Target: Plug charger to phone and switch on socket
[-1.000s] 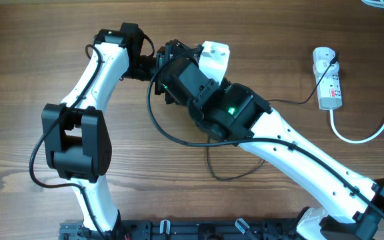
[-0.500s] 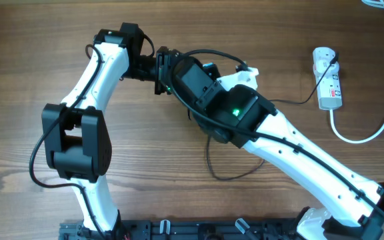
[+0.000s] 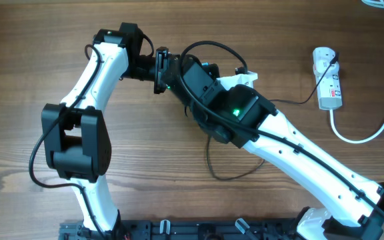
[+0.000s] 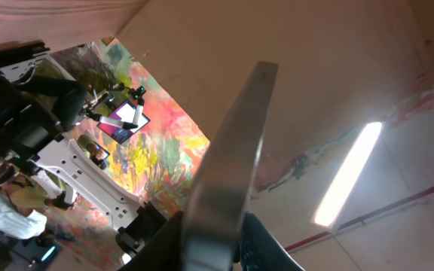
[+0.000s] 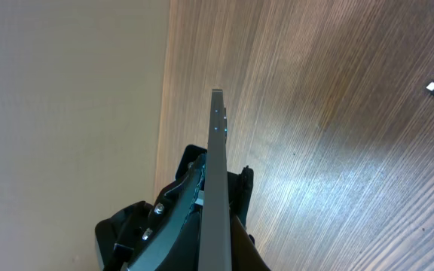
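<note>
Charger (image 3: 229,177) loops on the table (image 3: 32,40) nearest me, 6 o'clock. At 12, right gripper (image 5: 215,207) clamps the phone (image 5: 217,143) edge-on. Left gripper (image 4: 221,237) fingers flank it, can't tell if I'm gripping. Socket (image 3: 329,80) far off at 2 o'clock.

white socket (image 3: 328,83) (red and black markings), thin black charger (image 3: 292,103), brown wood-grain table (image 3: 19,67)
</note>
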{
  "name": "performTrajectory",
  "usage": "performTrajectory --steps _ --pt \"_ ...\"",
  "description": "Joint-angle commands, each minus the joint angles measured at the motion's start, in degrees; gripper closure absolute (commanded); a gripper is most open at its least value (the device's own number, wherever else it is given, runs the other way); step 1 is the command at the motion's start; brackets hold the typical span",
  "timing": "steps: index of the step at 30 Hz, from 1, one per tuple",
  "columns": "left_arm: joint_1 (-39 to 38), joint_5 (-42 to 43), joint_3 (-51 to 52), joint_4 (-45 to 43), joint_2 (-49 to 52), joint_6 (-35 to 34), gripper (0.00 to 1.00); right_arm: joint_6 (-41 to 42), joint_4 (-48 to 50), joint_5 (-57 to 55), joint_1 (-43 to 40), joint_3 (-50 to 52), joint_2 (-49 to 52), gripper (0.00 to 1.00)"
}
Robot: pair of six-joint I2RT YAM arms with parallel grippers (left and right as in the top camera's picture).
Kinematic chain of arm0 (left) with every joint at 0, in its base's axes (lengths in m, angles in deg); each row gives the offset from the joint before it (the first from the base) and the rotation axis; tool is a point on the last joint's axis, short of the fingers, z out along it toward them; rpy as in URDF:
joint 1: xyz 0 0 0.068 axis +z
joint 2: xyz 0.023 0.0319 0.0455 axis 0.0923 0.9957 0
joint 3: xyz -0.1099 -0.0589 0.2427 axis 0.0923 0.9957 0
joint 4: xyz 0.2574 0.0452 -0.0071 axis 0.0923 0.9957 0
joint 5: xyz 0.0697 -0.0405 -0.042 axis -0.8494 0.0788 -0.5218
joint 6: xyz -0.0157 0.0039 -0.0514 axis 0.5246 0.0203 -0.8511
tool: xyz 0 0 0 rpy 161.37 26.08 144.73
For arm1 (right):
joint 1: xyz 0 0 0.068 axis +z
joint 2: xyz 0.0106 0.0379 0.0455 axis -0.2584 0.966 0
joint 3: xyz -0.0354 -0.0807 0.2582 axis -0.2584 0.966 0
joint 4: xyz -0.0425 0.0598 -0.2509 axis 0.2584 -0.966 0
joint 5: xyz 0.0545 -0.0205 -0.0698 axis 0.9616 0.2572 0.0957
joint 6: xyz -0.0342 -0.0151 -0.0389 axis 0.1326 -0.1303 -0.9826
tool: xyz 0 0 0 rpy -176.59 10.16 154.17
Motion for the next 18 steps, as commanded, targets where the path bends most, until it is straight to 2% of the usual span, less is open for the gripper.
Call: performTrajectory --steps 1,9,18 --pt "-0.22 0.98 -0.28 0.07 -1.29 -0.5 0.75 0.83 0.76 -0.24 -0.04 -1.31 -1.42 0.95" --pt "-0.22 0.98 -0.28 0.7 -1.29 -0.76 0.67 0.85 0.81 -2.6 -0.22 -1.31 -1.25 0.95" --pt "-0.22 0.98 -0.28 0.72 -1.29 -0.76 0.73 0.83 0.55 -3.5 -1.05 -1.31 0.26 0.95"
